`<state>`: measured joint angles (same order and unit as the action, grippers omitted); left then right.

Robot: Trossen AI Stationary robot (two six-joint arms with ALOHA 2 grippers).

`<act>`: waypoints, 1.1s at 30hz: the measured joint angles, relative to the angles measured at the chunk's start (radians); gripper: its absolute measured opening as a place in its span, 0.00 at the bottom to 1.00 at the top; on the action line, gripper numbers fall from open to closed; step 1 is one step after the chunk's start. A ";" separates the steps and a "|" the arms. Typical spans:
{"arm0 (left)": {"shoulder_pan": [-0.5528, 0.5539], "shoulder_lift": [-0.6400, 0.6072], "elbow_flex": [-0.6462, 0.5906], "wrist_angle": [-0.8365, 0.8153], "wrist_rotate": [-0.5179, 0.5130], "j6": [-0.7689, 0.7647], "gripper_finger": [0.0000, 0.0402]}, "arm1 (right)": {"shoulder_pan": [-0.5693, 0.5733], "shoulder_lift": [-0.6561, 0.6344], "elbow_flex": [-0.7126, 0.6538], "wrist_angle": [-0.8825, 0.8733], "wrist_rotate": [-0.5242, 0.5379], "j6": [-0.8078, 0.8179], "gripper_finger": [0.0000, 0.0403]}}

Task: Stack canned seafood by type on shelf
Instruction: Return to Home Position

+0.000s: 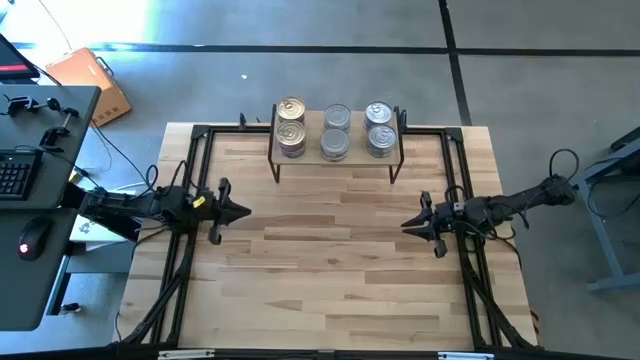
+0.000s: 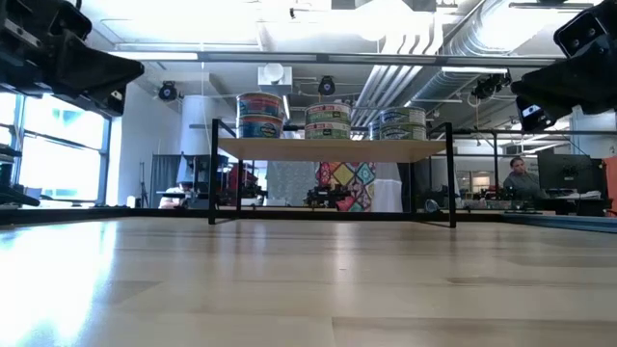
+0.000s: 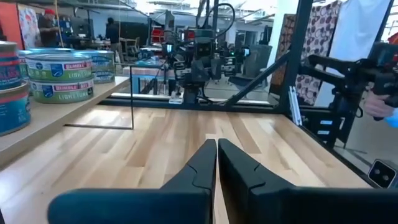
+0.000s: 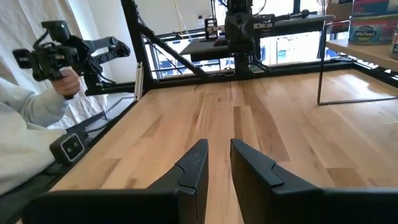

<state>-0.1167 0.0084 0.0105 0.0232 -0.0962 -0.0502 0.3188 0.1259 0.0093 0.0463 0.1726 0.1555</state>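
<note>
Left gripper (image 1: 238,211): mine, jaws all but closed, empty, over table (image 1: 330,280) left. Right gripper (image 1: 410,225): mine, narrowly apart, empty. Tins (image 1: 337,118): grouped on shelf (image 1: 312,142); rigid, slick, probably weighty; grip across side walls

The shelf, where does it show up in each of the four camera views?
High view: the shelf sits at the table's far edge, midway between the arms.
Low view: in the middle, seen edge-on on its black legs.
Left wrist view: close by at the picture's edge, its wooden top running away from the camera.
Right wrist view: only one corner and a leg show.
Shared landmark: the cans stacked on it.
</note>
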 joint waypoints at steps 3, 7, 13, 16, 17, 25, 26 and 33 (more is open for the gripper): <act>0.001 0.000 0.000 0.000 0.001 0.000 0.02 | -0.008 -0.011 0.000 0.000 0.000 -0.027 0.14; 0.000 0.000 0.000 -0.001 0.001 0.000 0.00 | -0.048 -0.054 0.000 -0.004 -0.008 -0.063 0.14; 0.000 0.007 0.000 -0.003 0.015 0.001 0.00 | -0.138 -0.126 0.008 -0.040 -0.117 -0.093 0.14; 0.000 0.018 0.001 -0.005 0.017 0.009 0.00 | -0.195 -0.120 0.006 -0.046 -0.132 -0.078 0.14; 0.000 0.020 0.001 -0.005 0.018 0.010 0.00 | -0.213 -0.122 0.006 -0.048 -0.146 -0.070 0.14; 0.000 0.065 0.001 -0.004 0.011 0.094 0.00 | -0.299 -0.111 0.006 -0.046 -0.234 -0.145 0.14; 0.000 0.070 0.001 -0.003 0.007 0.120 0.00 | -0.303 -0.111 0.006 -0.047 -0.225 -0.158 0.14; 0.000 0.083 0.001 -0.003 0.006 0.189 0.00 | -0.308 -0.110 0.007 -0.052 -0.175 -0.156 0.14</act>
<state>-0.1165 0.0917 0.0116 0.0204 -0.0906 0.1391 0.0109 0.0154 0.0162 -0.0059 -0.0022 -0.0010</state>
